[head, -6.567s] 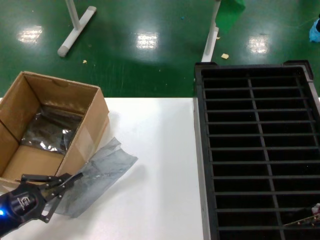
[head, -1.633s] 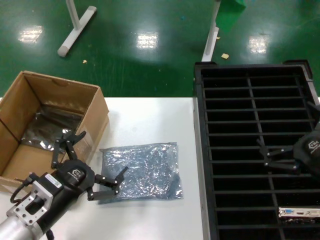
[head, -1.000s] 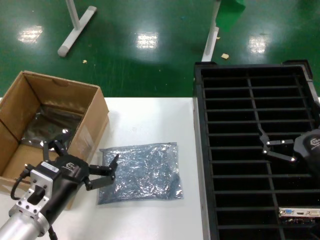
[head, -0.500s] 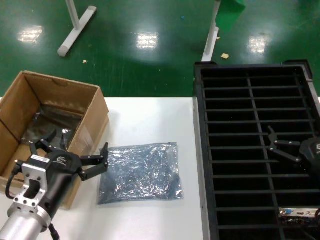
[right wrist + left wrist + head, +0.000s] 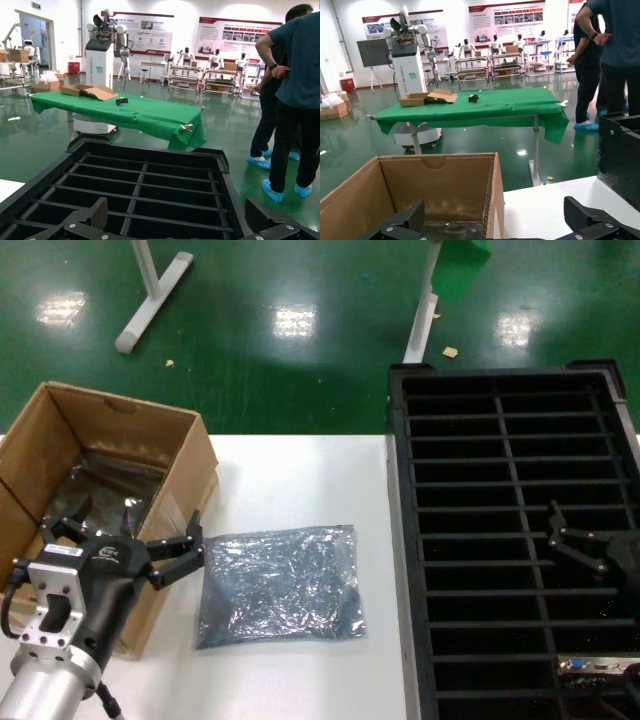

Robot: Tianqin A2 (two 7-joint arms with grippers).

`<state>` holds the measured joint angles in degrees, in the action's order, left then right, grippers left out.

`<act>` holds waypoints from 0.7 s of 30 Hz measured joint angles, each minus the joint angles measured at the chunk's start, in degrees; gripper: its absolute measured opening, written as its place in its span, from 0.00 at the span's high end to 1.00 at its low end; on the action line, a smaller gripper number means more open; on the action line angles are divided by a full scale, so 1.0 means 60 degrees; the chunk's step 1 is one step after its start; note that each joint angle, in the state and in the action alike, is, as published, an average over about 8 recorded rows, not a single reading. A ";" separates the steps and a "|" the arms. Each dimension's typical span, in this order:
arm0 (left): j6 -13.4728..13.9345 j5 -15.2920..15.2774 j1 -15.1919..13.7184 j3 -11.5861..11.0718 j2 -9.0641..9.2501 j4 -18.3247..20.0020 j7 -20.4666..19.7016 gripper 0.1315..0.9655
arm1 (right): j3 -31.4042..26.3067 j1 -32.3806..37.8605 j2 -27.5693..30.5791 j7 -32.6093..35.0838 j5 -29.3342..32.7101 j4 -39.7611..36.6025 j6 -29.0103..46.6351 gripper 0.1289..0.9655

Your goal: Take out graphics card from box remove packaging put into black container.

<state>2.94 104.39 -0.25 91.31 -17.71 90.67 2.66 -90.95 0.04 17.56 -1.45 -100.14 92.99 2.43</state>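
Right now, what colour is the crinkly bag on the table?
Shiny grey-silver; the packaging shows best in the head view.

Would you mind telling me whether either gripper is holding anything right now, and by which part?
Nothing is held. The left gripper is open over the box edge, and the right gripper is open above the black container.

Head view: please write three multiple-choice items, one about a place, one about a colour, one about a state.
1. Where does the packaging lie?
A. in the box
B. on the white table, beside the box
C. in the black container

2. What colour is the floor?
A. green
B. grey
C. brown

3. How is the left gripper?
A. shut on the bag
B. open, holding nothing
C. out of view

Answers: 1 B, it lies flat on the white table right of the box; 2 A, the floor is glossy green; 3 B, the left gripper is spread over the box edge.
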 joint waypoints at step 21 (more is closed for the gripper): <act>-0.0112 -0.0048 0.0009 0.0014 0.0020 0.0037 -0.0098 0.00 | -0.0027 -0.0001 -0.0014 0.0051 -0.0114 -0.0050 -0.0093 0.00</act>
<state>2.27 104.11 -0.20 91.39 -17.60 90.90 2.07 -91.12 0.03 17.48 -1.14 -100.82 92.69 1.88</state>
